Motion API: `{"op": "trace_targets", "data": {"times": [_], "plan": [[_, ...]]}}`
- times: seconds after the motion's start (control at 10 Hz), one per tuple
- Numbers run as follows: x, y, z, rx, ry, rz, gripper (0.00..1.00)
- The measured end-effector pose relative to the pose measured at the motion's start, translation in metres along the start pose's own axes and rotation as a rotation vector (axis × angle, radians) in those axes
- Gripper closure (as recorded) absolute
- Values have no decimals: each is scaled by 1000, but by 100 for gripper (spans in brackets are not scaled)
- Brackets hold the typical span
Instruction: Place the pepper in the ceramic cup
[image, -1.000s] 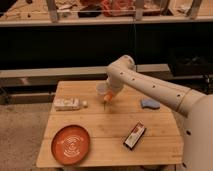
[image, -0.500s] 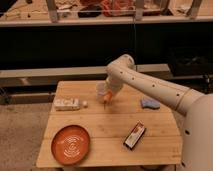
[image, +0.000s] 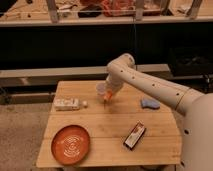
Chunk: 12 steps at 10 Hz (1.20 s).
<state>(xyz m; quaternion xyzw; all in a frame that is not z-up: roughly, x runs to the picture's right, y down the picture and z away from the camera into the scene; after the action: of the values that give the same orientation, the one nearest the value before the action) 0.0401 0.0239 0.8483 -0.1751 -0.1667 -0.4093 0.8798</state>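
Observation:
The ceramic cup (image: 100, 89) is a small white cup standing at the back middle of the wooden table (image: 110, 150). My gripper (image: 108, 93) hangs at the end of the white arm, right beside the cup on its right and slightly in front of it. The pepper (image: 106, 98) shows as a small orange tip at the gripper. Whether the gripper grips the pepper cannot be told. The cup's inside is hidden.
A white bottle with a white cap lies on its side left of the cup. A round orange plate (image: 71, 144) sits front left, a dark packet (image: 135, 135) front right, a blue object (image: 150, 103) at the right.

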Motion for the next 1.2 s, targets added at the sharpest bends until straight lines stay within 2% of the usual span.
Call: {"op": "trace_targets", "data": {"times": [1.1,1.2], "plan": [[4,-5,-5,25,-13,-14,93],[5,-6,-6,27,-12,-14,90]]}}
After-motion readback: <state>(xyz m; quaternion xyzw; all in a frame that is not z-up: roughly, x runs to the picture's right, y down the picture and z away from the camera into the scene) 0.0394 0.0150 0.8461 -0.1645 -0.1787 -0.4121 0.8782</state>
